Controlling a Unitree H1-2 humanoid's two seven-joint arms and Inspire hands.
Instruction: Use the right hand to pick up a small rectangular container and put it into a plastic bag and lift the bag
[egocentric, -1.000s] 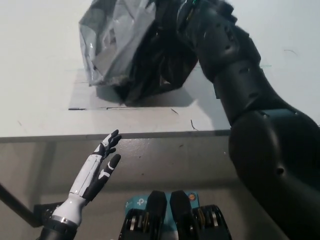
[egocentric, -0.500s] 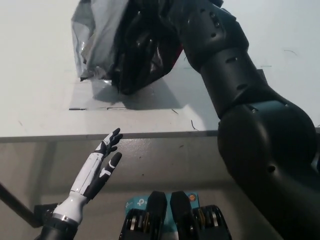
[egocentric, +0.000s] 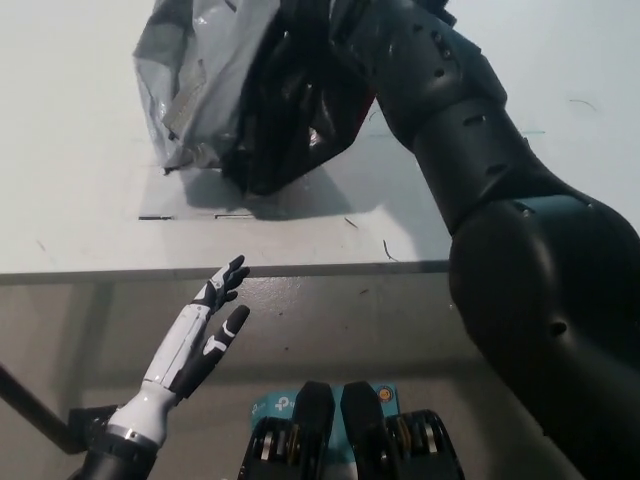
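A crumpled plastic bag (egocentric: 235, 90), grey and black, is seen at the far side of the white worktop (egocentric: 80, 200), with a shadow under it, so it seems to be lifted a little. The black right arm (egocentric: 480, 170) reaches up to it; the right robot hand is hidden behind the bag, so its state cannot be told. The small container cannot be seen. The white left robot hand (egocentric: 205, 325) is held spread below the near worktop edge.

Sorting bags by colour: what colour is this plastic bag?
Grey and black, glossy: the plastic bag, clearest in the head view.
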